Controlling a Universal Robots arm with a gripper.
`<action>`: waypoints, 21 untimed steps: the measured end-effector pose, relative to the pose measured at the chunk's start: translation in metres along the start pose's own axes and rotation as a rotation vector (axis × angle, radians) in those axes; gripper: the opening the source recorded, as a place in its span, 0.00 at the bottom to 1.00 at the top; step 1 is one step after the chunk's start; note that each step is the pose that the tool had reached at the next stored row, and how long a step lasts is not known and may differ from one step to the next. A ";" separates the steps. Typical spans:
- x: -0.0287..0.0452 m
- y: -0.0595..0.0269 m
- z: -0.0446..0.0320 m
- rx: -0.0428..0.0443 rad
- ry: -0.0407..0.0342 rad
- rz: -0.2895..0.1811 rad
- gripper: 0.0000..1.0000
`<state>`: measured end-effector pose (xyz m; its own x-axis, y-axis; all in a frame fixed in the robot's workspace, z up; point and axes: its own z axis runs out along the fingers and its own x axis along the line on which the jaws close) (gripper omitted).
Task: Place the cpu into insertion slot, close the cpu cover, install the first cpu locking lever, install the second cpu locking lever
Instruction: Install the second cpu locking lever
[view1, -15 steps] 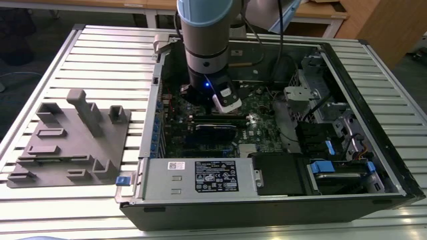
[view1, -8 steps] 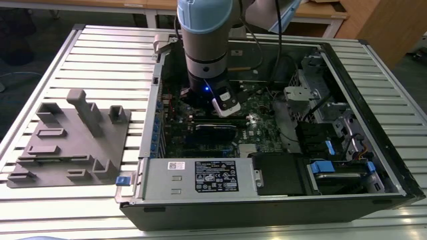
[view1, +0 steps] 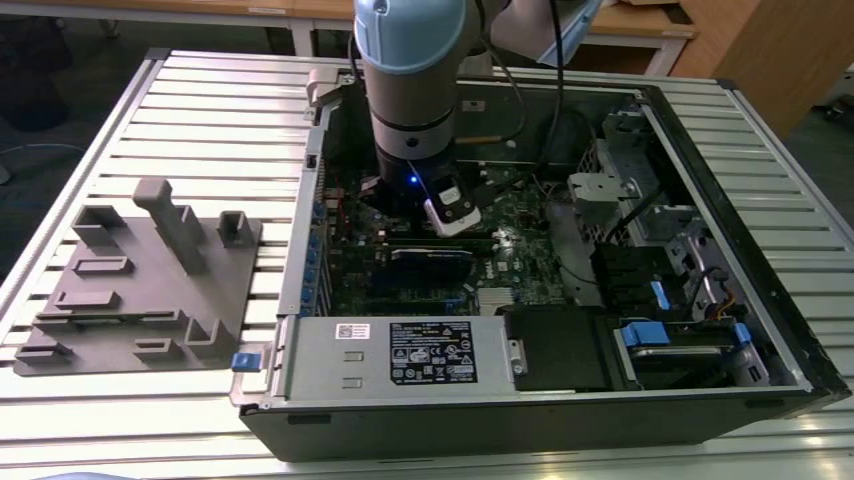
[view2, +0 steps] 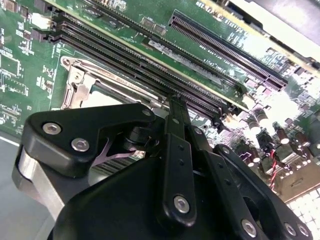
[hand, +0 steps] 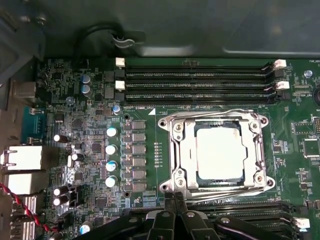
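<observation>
Arm: the grey and pale-blue arm (view1: 411, 90) is reached down into the open computer case (view1: 747, 330), which is laid on a slatted surface (view1: 200, 110), over the left-centre part of the green motherboard (view1: 527, 265) as seen in the exterior view.

Gripper: the gripper (hand: 174, 198) is seen with its black fingers (hand: 178, 202) drawn together to a narrow tip, nothing clamped between them; same look in the second wrist view (view2: 175, 107). The tip is parked just beside one edge of the socket, at the metal frame, but actual contact can't be told.

Cpu: the cpu (hand: 220, 151) is already sat flat in the insertion slot (hand: 187, 150), its pale silvery top showing through the window.

Cpu cover: the cpu cover (hand: 182, 131) is lying down over the chip, framing it on all sides.

Levers: thin wire levers (hand: 220, 112) are seen running along two opposite edges of the frame; whether they're latched can't be told.

Around the socket: long black memory slots (hand: 197, 80) are lined up on both sides of it, and a row of small capacitors (hand: 111, 156) is stood nearby.

Off the case: a grey plastic fixture (view1: 140, 285) is left on the surface at the exterior view's left, close beside the case.
</observation>
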<state>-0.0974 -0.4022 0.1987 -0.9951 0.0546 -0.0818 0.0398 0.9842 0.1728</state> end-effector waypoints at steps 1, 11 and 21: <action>0.0000 -0.0003 0.0000 -0.0029 0.0002 0.000 0.11; 0.0000 -0.0040 0.0011 -0.0419 0.0018 0.004 0.11; 0.0002 -0.0064 0.0033 -0.0540 0.0021 0.005 0.11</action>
<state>-0.0975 -0.4080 0.1943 -0.9951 0.0590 -0.0788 0.0398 0.9733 0.2259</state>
